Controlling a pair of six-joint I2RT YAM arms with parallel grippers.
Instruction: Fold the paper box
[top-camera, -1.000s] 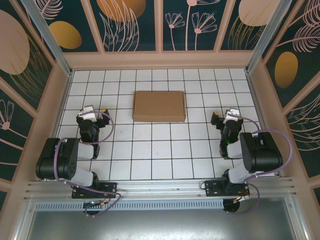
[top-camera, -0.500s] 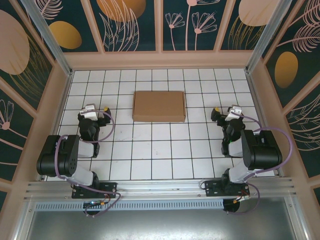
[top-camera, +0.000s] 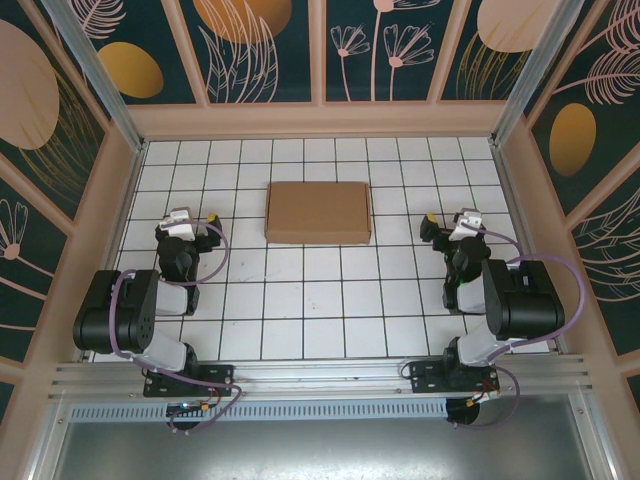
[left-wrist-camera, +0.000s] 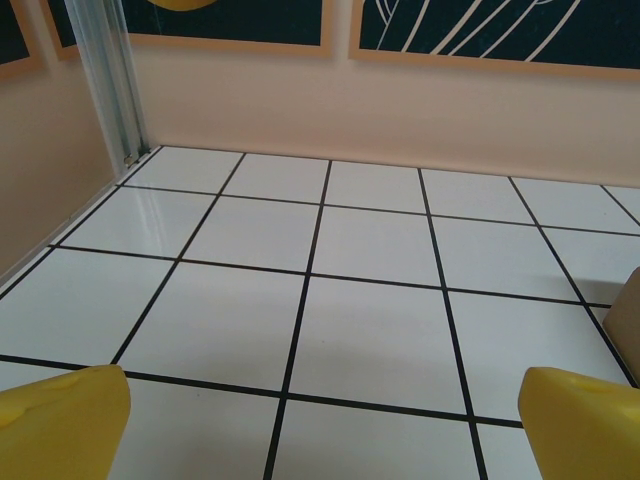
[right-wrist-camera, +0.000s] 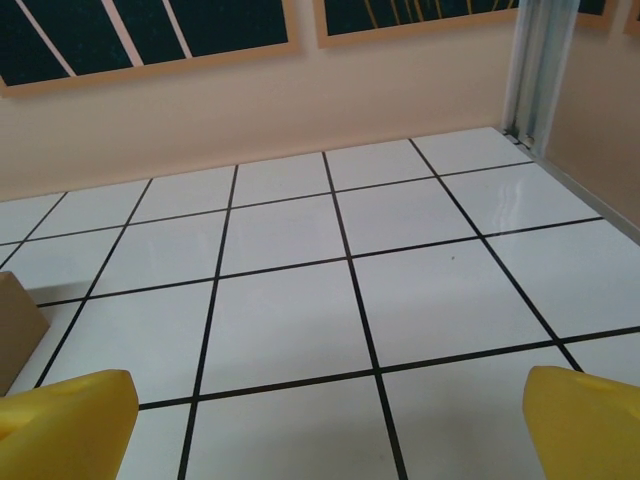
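Left hand (top-camera: 192, 219) wide open, holding nothing; right hand (top-camera: 450, 221) the same, fully spread and empty. Plain brown cardboard paper box (top-camera: 318, 212) lies flat on the white black-gridded tabletop (top-camera: 300, 300), upper centre of the top view, between the two hands and well apart from both. Its top face looks unbroken, no loose flaps seen; cannot tell whether folding is pending or finished. If any is left: bring both hands in low from the opposite short sides, one pinning the base while the other turns a flap along its crease. Tiles look slick, so the box may slide if pushed. Top view gives the full outline but flattens height. Left wrist view has yellow fingertips (left-wrist-camera: 60, 425) in the bottom corners, box corner at right edge. Right wrist view catches the paper box (right-wrist-camera: 14, 322) at left edge, a side face apparently rising off the tiles.
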